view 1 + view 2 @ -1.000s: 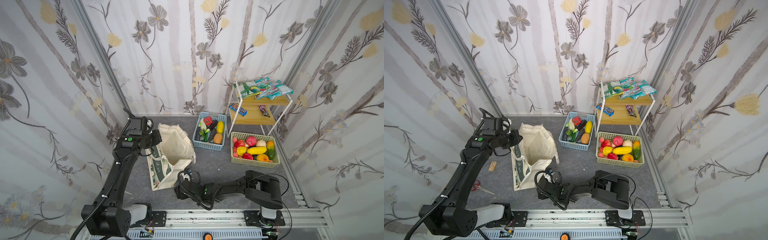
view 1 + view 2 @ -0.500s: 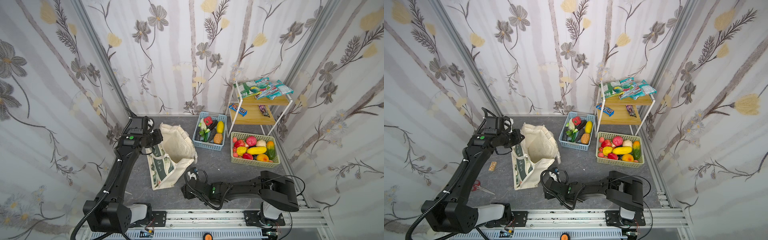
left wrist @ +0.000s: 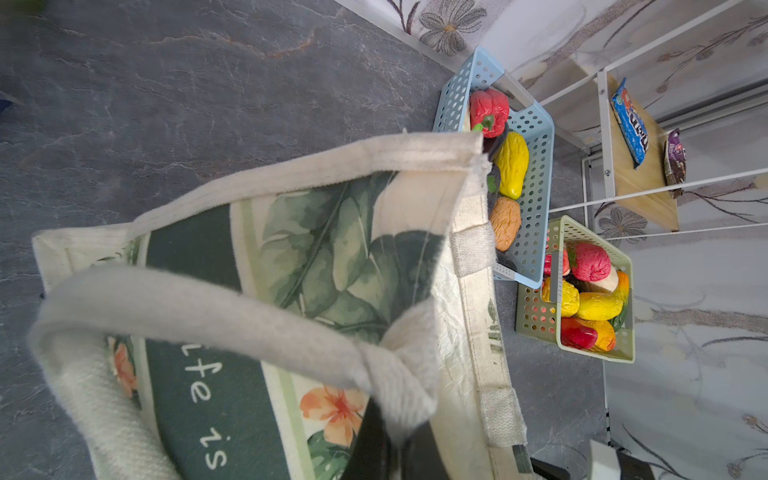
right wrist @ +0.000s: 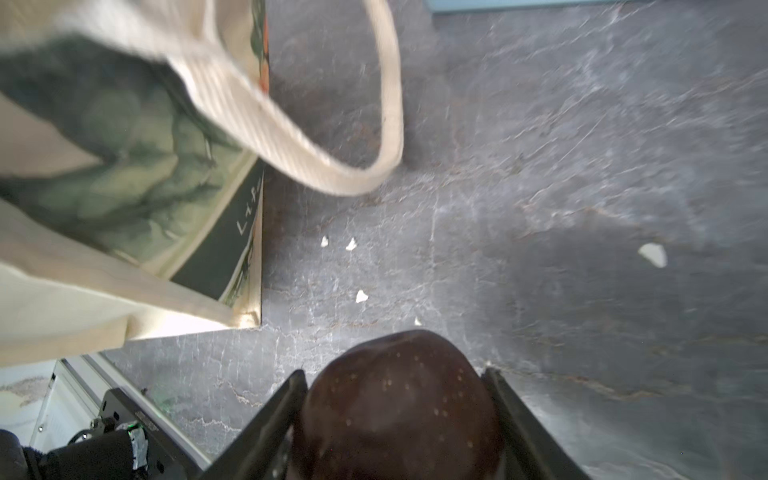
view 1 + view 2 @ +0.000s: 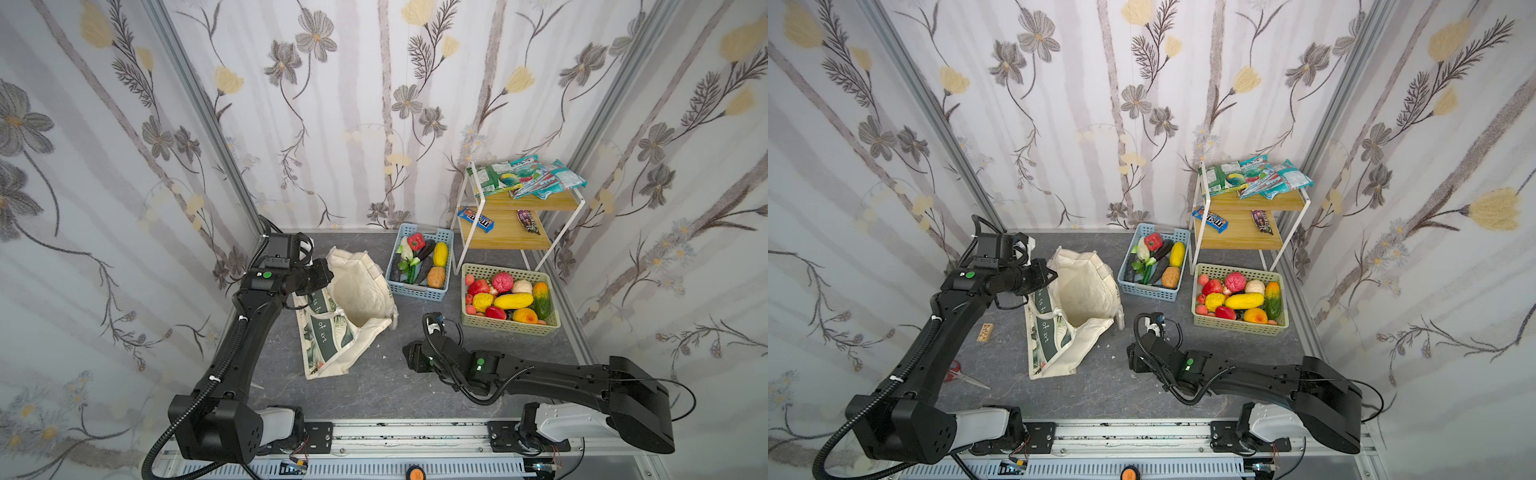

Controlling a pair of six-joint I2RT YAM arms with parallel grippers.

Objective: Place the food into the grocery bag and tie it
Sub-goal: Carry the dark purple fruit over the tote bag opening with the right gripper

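**Grocery bag** [image 5: 353, 299]: cream canvas, slumped on the desk [image 5: 374, 386] with its mouth gaping upward. It is soft and limp, and I judge it will sag wherever it is unsupported, so the hem or the handles are the places to take hold.

**My left tool** [image 5: 326, 276]: clamped tight on one loop handle [image 3: 208, 307], holding that side of the mouth up.

**My right tool** [image 5: 409, 356]: low over the desk near the bag, gripping a brown speckled toy fruit [image 4: 399, 399] across its widest part. The fruit looks hard and smooth and is probably light, so it is likely to squirt out if pinched off-centre.
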